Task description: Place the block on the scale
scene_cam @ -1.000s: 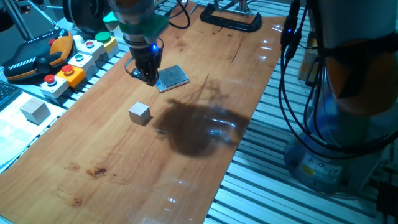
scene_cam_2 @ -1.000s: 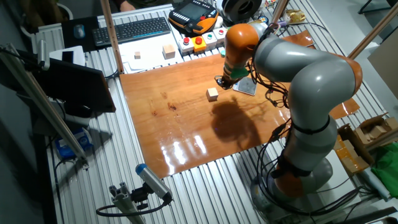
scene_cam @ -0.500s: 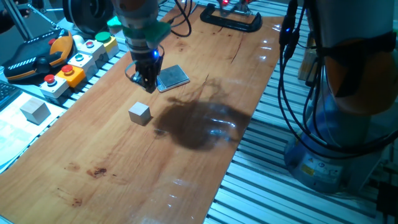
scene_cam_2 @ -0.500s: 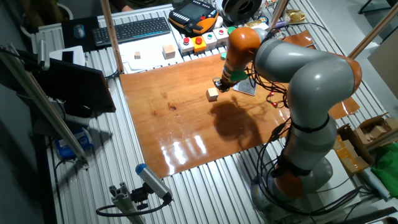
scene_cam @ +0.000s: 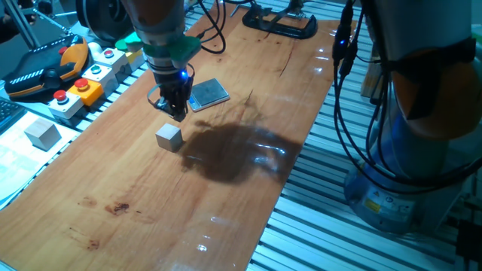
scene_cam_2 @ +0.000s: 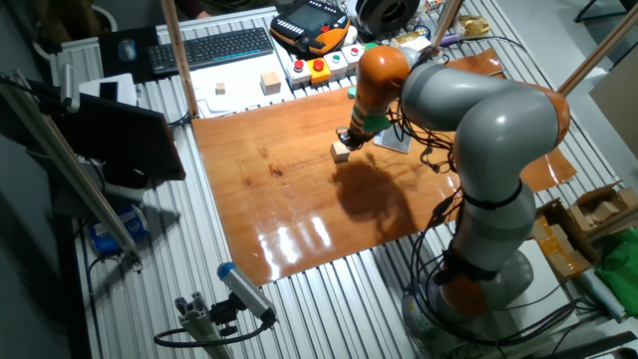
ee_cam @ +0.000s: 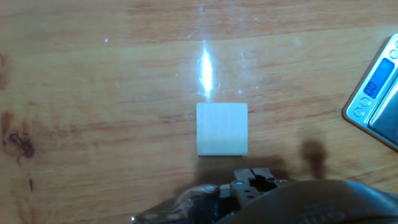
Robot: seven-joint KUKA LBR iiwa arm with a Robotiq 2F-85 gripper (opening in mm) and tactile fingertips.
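Observation:
The block (scene_cam: 169, 136) is a small pale cube on the wooden table (scene_cam: 135, 218), left of the middle. It also shows in the other fixed view (scene_cam_2: 341, 151) and at the centre of the hand view (ee_cam: 222, 128). The scale (scene_cam: 208, 93) lies flat behind it to the right, and its edge shows at the right of the hand view (ee_cam: 379, 99). My gripper (scene_cam: 176, 113) hangs between the block and the scale, well above the table and apart from the block. It also shows in the other fixed view (scene_cam_2: 349, 140). Its fingertips look pressed together and empty in the hand view (ee_cam: 252, 180).
A larger whitish cube (scene_cam: 42, 134) sits off the table's left edge. Button boxes (scene_cam: 83, 83) and a teach pendant (scene_cam: 45, 68) line the far left. A black clamp (scene_cam: 279, 22) grips the table's back edge. The arm's base and cables (scene_cam: 422, 113) stand at the right.
My gripper has moved from beside the scale toward the block, ending closer to it. The block and the scale have not moved.

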